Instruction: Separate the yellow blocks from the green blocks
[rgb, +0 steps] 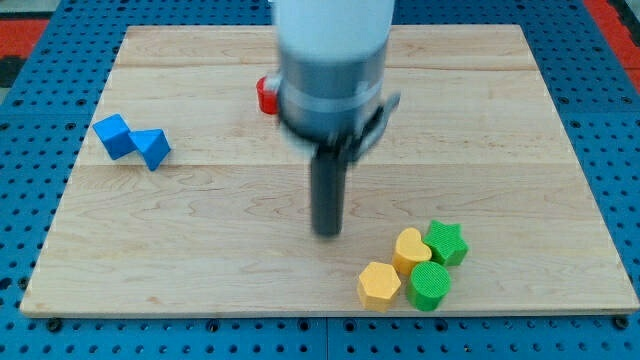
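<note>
Presently on record, one pale wooden board (200, 200) lying on a blue pegboard surface (30, 120).

Item: my tip (327, 233), the lower end of a straight dark rod hanging from a blurred white and grey arm body (330, 70). It has no jaws to part or close; it holds nothing and touches no block. It stands on bare wood, near the cluster of four blocks and toward the view's left and top of it.

Item: yellow heart-shaped block (410, 249), in the view's lower right part of the board, touching the green star on its right and the green cylinder below it.

Item: yellow hexagonal block (379, 285), nearest the view's bottom edge, just beside the heart and touching or all but touching the green cylinder on its right.

Item: green star-shaped block (446, 242), the rightmost of the cluster.

Item: green round cylinder block (430, 285), below the star, between it and the hexagon.

Item: two separate blue blocks, a cube and a triangle, side by side at the view's left, well apart from the cluster.

Item: red block (266, 95), shape not made out, partly hidden behind the arm body near the view's top.
</note>
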